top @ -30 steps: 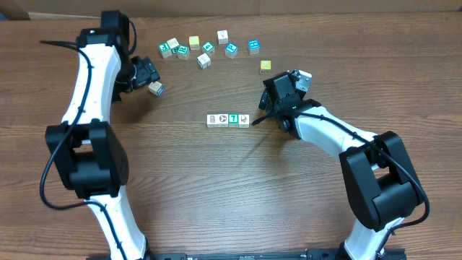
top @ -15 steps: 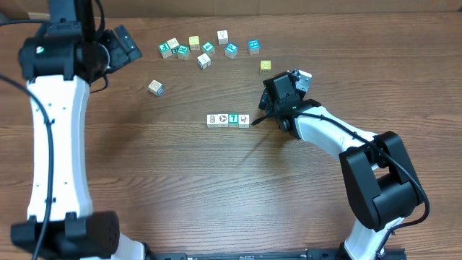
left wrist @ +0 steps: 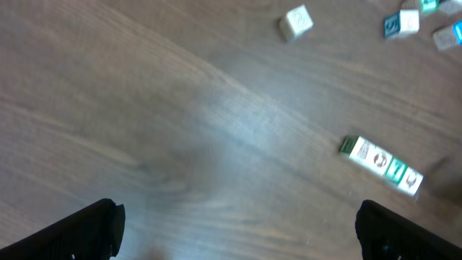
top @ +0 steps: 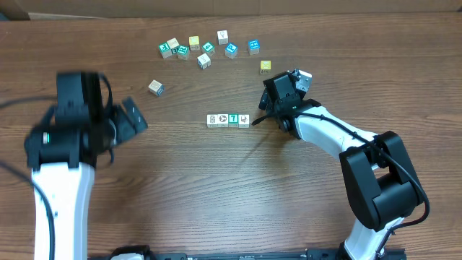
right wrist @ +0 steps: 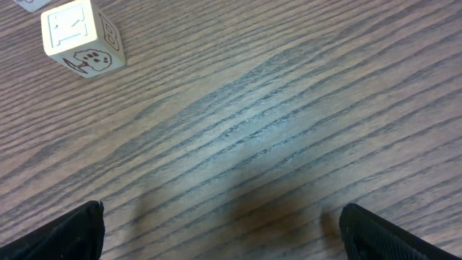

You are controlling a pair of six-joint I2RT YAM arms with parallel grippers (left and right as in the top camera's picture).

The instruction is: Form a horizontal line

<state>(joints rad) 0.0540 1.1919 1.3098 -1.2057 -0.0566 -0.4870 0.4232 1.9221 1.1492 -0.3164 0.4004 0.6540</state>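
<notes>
Near the middle of the table (top: 216, 188), the horizontal line (top: 228, 120): four tiny cubes side by side and touching, three white-faced with dark or red prints, the third from the left teal with a white 7. Just right of its right end and apart from it, the right end effector (top: 260, 115), low over the wood, fingers spread wide with nothing between them (right wrist: 220, 238). Ahead of it at upper left in the right wrist view, a white cube (right wrist: 79, 40) with brown drawings.

Well left of the row, the left end effector (top: 133, 119), blurred from overhead, likewise spread apart and empty in its own view (left wrist: 238, 238), with the row (left wrist: 381, 165) far off to the right.

Toward the far edge, a scatter of loose cubes (top: 206, 49). To their right, a yellow cube (top: 266, 66). Nearer the left arm, a lone cube (top: 155, 88).
</notes>
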